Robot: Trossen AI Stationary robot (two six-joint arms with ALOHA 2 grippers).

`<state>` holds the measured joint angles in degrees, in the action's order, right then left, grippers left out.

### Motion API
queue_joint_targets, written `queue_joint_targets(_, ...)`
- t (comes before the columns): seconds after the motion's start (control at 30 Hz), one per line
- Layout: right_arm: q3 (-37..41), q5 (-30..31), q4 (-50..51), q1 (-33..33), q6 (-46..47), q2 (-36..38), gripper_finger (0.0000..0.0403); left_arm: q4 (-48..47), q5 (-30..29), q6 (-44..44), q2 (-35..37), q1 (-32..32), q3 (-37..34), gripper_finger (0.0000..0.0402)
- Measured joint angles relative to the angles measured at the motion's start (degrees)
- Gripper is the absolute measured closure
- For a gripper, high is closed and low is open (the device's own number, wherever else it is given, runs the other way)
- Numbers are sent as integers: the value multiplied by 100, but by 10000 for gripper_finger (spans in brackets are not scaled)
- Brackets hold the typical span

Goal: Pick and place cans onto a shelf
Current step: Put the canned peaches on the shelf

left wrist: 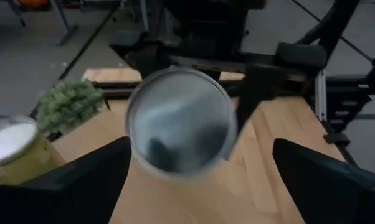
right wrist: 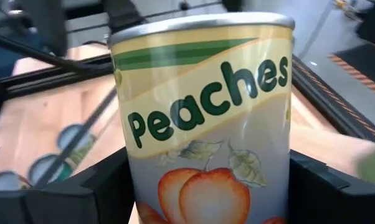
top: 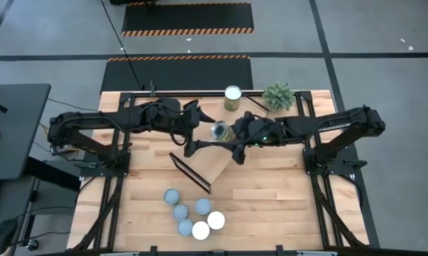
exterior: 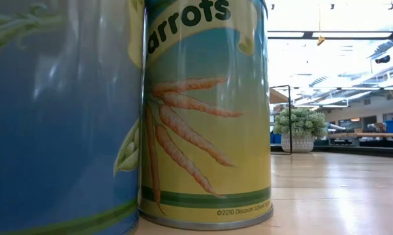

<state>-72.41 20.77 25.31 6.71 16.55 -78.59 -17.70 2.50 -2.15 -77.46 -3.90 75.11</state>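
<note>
high view: the two arms reach toward each other over the middle of the table, and a peaches can [top: 219, 130] sits between them, tilted so its round metal end faces the left arm. the right gripper [top: 227, 132] has hold of this can, its dark fingers closed on the can's sides; in the right wrist view the can [right wrist: 206, 118] fills the space between those fingers, label reading "peaches". the left gripper [top: 197, 126] is just beside the can on its other side, fingers spread wide and holding nothing; in the left wrist view the can's shiny end [left wrist: 180, 121] hangs between and ahead of the parted fingers, touching neither.

another can [top: 232, 97] stands upright on the shelf [top: 178, 93] at the far edge of the table, near a small potted plant [top: 279, 96]. six more cans [top: 194, 215] stand clustered on the table [top: 271, 199] at the near side, well apart from both grippers. a slanted light-wood board [top: 208, 169] lies below the held can.

low view: a carrots can [exterior: 206, 111] and a blue-labelled can [exterior: 59, 117] stand touching, close to the camera, with the plant [exterior: 299, 127] far behind.
</note>
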Motion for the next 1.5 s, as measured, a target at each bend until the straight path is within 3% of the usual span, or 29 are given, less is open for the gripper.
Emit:
queue_joint_targets(0.17, 459, 544, 74, 40, 197, 492, 89, -22, -109, -4, 93, -150, 7, 5)
queue_joint_targets(0.33, 1623, 1038, -911, 45, 558, 1070, 88, -37, -155, -86, 63, -248, 7, 6)
queue_joint_targets(0.5, 2657, 1987, -2054, 42, 498, 1403, 88, -33, -726, -152, 58, -274, 5, 6)
queue_joint_targets(0.7, 3608, 2488, -3692, -258, -134, 1416, 87, 315, -47, 166, -350, -372, 5, 6)
queue_joint_targets(1.07, 4307, 2421, -4365, -869, -171, 1404, 86, 924, 78, 304, -1062, -372, 0, 6)
queue_joint_targets(1.5, 4528, 1627, -4506, -1401, -324, 1404, 65, 1027, 84, 234, -1153, -370, 0, 6)
